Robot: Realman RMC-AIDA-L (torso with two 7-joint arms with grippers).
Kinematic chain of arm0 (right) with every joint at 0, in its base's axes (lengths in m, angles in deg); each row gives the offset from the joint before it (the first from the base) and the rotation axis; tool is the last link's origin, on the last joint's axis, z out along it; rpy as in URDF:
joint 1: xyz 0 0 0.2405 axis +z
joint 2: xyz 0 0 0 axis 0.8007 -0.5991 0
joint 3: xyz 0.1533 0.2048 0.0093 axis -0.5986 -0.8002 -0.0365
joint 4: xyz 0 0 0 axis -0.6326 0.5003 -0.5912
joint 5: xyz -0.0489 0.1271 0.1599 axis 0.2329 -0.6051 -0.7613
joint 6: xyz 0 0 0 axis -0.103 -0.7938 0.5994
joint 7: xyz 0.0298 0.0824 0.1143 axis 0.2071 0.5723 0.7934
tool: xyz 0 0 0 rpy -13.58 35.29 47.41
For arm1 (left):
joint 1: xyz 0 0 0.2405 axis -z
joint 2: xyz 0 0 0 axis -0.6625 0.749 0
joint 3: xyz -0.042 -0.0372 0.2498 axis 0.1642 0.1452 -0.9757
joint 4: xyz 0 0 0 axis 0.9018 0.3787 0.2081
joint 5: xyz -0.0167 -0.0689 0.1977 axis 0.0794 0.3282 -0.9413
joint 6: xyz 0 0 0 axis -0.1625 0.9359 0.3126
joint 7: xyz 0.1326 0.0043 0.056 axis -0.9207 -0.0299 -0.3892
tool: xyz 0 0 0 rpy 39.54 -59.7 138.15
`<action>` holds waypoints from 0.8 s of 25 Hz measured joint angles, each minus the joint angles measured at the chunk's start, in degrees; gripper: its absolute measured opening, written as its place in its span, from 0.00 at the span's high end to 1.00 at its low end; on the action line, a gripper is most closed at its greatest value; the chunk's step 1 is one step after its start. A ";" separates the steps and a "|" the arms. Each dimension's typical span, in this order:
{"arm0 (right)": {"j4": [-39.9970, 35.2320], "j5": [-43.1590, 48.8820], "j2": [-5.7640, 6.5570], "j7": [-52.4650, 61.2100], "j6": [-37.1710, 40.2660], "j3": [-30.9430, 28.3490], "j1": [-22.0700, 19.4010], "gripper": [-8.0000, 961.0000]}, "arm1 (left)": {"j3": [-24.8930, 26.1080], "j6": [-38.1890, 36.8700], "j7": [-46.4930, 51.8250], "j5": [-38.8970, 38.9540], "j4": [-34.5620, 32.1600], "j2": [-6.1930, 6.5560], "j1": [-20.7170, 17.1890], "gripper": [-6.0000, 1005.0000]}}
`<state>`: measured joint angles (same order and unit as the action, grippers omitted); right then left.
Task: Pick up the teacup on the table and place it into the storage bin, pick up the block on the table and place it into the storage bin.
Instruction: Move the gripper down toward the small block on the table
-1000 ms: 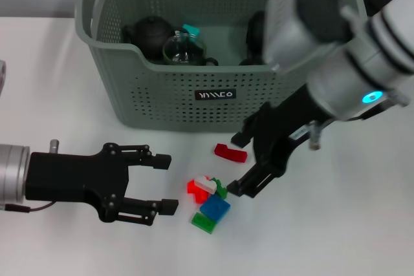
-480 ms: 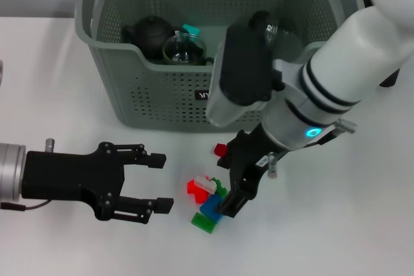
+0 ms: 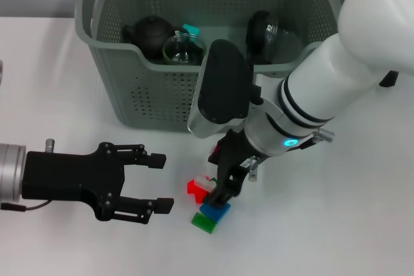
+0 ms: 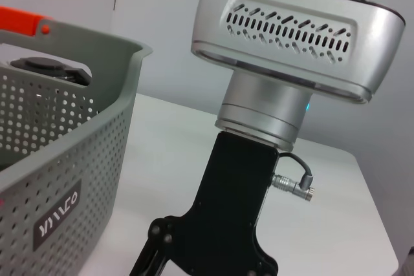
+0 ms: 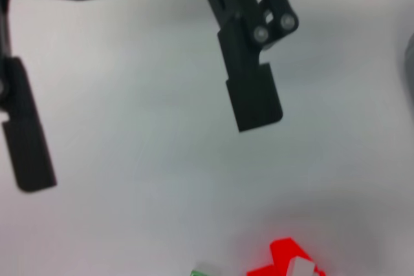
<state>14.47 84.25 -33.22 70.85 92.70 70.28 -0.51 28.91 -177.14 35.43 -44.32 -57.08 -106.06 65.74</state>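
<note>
Overhead head camera, two close wrist cameras

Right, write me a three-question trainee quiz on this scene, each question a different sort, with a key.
1. True or false: the left gripper is holding a block.
2. Which gripper is above the pile of blocks? A) left B) right
3. Fill in: the dark teapot sits inside the ____.

Key: 1. False; it is open and empty, off to the left of the blocks. 2. B. 3. storage bin.
</note>
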 joint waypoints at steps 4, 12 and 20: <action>0.19 -1.12 -0.08 0.35 -1.52 0.68 -0.08 0.09 | -0.01 0.00 0.00 0.00 0.10 -0.08 -0.11 0.19; 0.75 -2.15 -0.07 0.41 -2.75 1.21 -0.52 0.47 | -0.01 -0.01 0.00 -0.03 0.24 -0.31 -0.16 0.19; 2.02 -2.32 -0.07 0.33 -4.40 1.49 -0.66 0.57 | -0.16 -0.07 0.00 -0.12 0.38 -0.45 -0.26 0.19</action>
<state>16.50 81.93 -33.29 71.18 88.30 71.77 -1.16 28.75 -177.22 35.43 -44.44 -56.70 -106.52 65.48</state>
